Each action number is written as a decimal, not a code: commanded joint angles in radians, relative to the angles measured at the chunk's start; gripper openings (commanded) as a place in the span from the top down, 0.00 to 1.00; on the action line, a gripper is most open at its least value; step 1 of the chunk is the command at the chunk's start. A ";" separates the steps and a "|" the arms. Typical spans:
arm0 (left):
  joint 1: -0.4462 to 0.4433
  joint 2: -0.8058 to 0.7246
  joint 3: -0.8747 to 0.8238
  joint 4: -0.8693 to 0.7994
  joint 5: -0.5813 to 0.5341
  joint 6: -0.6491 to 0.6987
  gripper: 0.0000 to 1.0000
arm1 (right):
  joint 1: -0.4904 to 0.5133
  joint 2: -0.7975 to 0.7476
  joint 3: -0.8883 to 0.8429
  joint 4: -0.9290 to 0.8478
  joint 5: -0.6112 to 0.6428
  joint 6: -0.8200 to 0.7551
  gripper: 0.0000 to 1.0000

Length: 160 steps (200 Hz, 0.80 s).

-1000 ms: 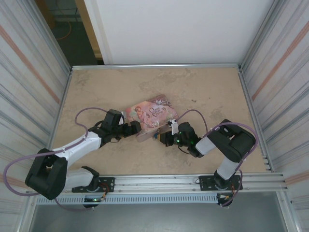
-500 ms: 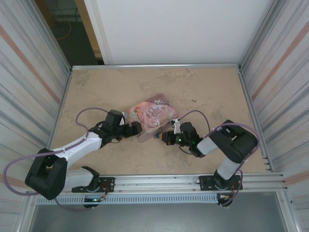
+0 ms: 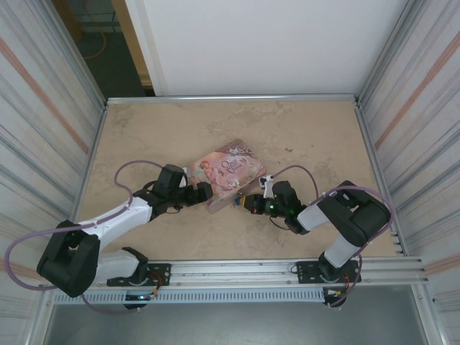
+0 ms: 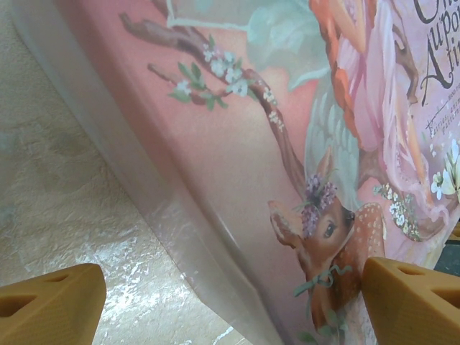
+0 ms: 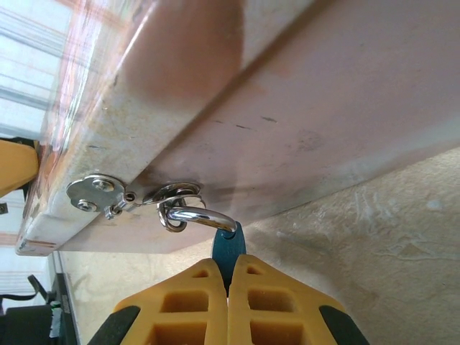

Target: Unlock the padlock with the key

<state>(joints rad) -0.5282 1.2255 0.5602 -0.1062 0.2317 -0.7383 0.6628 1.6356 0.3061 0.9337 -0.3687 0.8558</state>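
the task is judged to be at an early stage: the padlock (image 5: 228, 248) is not yet undone, since its pale metal shackle (image 5: 201, 215) is seen closed and threaded through the ring of the hasp (image 5: 97, 192) on the side of the pink tin (image 3: 226, 169). the padlock hangs at the tin's near edge, just above the tabletop (image 5: 388, 215), and its blue-teal body is clamped between the yellow fingers (image 5: 190, 287) of the right hand (image 5: 230, 267), which are pressed together on it. whether a key is seated in the lock cannot be told, as most of the body is hidden by those fingers. what is left, as judged from this, is the turning of the key and the release of the shackle. the left hand (image 4: 230, 298) is held with its fingers wide apart, set about a corner of the tin, and no firm grip can be made out. the tin lies closed on the tabletop with its illustrated lid up; its contents cannot be seen.
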 commanded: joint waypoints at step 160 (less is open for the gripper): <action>-0.004 0.031 -0.033 -0.069 -0.017 0.018 0.08 | -0.097 -0.117 0.079 -0.235 -0.073 0.074 1.00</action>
<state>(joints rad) -0.5308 1.2335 0.5556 -0.0872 0.2417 -0.7376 0.5884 1.5501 0.3458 0.7418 -0.4652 0.9173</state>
